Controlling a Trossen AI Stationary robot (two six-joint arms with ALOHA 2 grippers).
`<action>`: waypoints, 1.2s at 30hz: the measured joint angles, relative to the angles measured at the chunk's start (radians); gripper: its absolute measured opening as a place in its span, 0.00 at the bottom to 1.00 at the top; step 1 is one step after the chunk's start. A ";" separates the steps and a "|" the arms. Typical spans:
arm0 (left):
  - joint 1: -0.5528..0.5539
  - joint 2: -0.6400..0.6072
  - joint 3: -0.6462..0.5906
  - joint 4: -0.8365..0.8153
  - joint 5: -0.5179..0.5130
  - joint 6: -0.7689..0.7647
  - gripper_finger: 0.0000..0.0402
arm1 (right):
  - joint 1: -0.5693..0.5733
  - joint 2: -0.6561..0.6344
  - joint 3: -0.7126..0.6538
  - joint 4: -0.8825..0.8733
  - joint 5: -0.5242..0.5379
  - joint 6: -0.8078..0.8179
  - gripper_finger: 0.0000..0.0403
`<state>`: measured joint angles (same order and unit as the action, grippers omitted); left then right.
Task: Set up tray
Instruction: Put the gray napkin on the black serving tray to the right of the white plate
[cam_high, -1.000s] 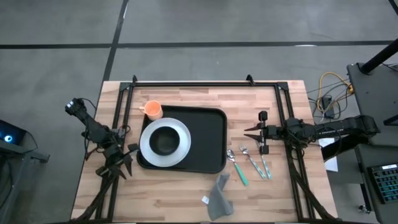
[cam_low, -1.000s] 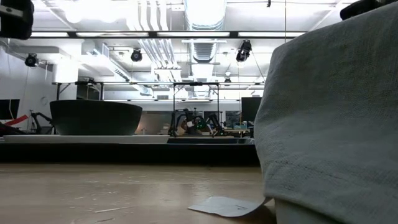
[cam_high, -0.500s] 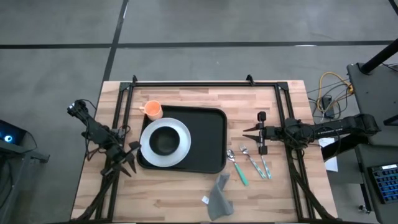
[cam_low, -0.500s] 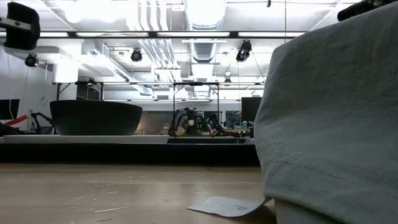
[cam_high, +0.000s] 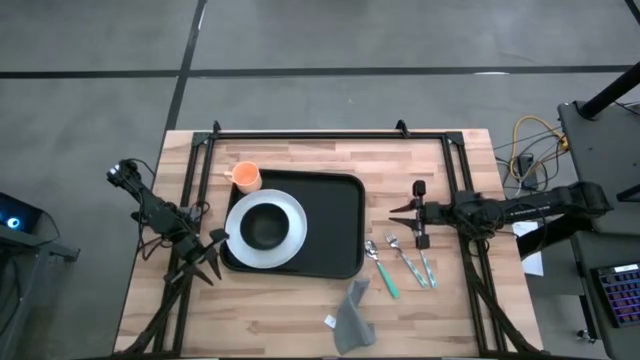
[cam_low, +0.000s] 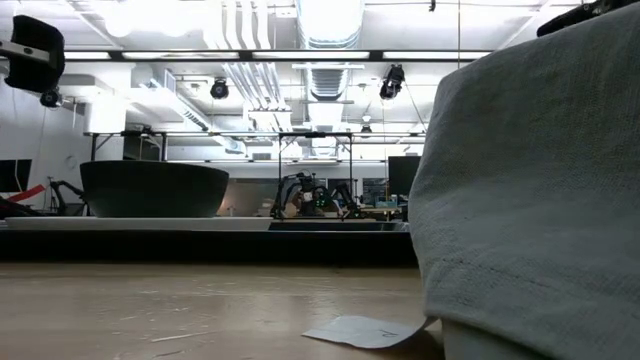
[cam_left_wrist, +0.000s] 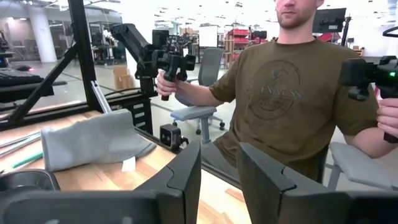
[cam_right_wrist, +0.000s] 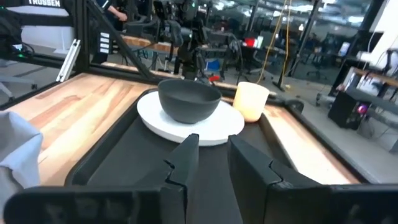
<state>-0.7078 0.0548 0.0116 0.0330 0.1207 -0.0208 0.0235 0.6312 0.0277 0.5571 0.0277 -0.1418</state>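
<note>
From above, the tray (cam_high: 300, 224) sits mid-surface (cam_high: 300, 310), a plate (cam_high: 265, 229) and bowl (cam_high: 264, 227) at its 9 o'clock side, a cup (cam_high: 246, 177) in its 11 o'clock corner. The left end effector (cam_high: 200, 262), fingers apart, hangs at the tray's 8 o'clock; the right end effector (cam_high: 405, 213), fingers narrowly apart, at 3 o'clock. Cutlery (cam_high: 400, 263) lies at 4 o'clock. Only the left wrist view shows a person (cam_left_wrist: 292, 87) holding control handles. A cloth (cam_low: 530, 200) blocks much of the low view.
</note>
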 joint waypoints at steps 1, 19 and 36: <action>0.000 0.004 0.001 0.000 0.000 0.000 0.21 | 0.000 0.006 0.000 0.000 0.000 0.002 0.18; 0.000 0.100 0.000 0.000 0.000 0.000 0.21 | 0.001 0.040 0.096 -0.081 -0.009 0.004 0.23; 0.002 0.101 -0.001 0.081 0.066 0.049 0.21 | 0.025 0.180 0.369 -0.480 -0.010 0.017 0.39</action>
<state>-0.7063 0.1555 0.0104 0.1138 0.1870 0.0287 0.0486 0.8113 0.3964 0.0772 0.0177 -0.1251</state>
